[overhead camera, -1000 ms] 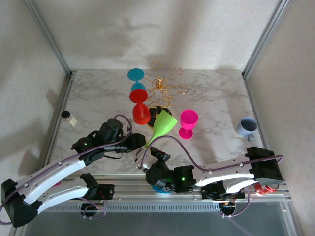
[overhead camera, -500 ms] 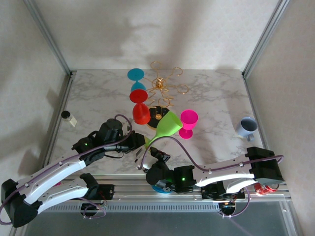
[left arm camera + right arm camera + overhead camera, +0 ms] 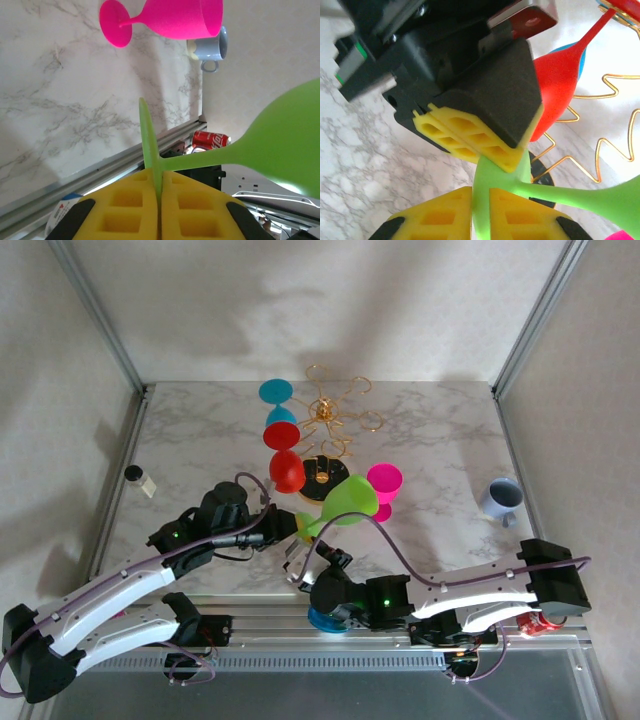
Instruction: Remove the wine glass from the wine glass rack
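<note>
The green wine glass point(image 3: 350, 502) lies almost level in the air, off the gold wire wine glass rack point(image 3: 325, 415), its bowl next to a pink glass point(image 3: 383, 485). My left gripper point(image 3: 288, 528) is shut on the thin green foot point(image 3: 150, 135), which stands edge-on between the yellow pads point(image 3: 125, 210). My right gripper point(image 3: 481, 200) sits astride the same foot point(image 3: 502, 175) from below, jaws slightly parted. The left gripper's pads point(image 3: 470, 140) clamp the foot just above mine. A red glass point(image 3: 283, 455) and a teal glass point(image 3: 277, 395) hang on the rack.
The rack's round black base point(image 3: 322, 472) stands just behind the green glass. A pale blue mug point(image 3: 502, 497) sits at the right, a small black-capped bottle point(image 3: 140, 478) at the left. A red soda can point(image 3: 210, 140) lies beyond the table's near rail.
The left gripper has shut on the green foot. The glass has tipped over, its bowl sinking to the right toward the pink glass. The right jaws have loosened and that arm shifted right.
</note>
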Robot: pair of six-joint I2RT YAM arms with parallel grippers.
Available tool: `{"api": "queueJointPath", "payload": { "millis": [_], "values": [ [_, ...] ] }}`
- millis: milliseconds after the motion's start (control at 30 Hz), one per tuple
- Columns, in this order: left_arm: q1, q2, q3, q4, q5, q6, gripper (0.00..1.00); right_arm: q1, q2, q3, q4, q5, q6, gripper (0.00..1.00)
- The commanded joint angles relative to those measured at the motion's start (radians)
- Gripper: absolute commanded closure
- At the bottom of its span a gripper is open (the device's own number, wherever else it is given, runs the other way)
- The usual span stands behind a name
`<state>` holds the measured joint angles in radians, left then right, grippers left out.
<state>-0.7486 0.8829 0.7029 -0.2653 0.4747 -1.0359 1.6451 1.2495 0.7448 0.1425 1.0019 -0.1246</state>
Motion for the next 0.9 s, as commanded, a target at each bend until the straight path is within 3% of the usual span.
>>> {"api": "queueJointPath", "payload": {
  "millis": [0,267,467,567,733,867],
  "values": [
    [0.007,-0.018,-0.057,0.011,-0.032,0.003,1.00,0.011,-0.056,0.026,-0.026,0.027,0.071,0.80],
    [0.008,-0.039,-0.105,0.083,-0.053,-0.009,1.00,0.014,-0.105,0.083,-0.178,-0.055,0.179,0.72],
    [0.009,-0.070,-0.167,0.178,-0.072,-0.019,1.00,-0.050,-0.115,0.261,-0.467,-0.314,0.361,0.64],
    [0.009,-0.084,-0.201,0.225,-0.081,-0.024,1.00,-0.071,-0.097,0.354,-0.574,-0.378,0.423,0.63],
    [0.008,-0.094,-0.254,0.298,-0.080,-0.028,1.00,-0.126,-0.114,0.447,-0.653,-0.487,0.494,0.61],
    [0.008,-0.100,-0.297,0.367,-0.072,-0.025,1.00,-0.210,-0.122,0.549,-0.733,-0.612,0.559,0.50]
  ]
}}
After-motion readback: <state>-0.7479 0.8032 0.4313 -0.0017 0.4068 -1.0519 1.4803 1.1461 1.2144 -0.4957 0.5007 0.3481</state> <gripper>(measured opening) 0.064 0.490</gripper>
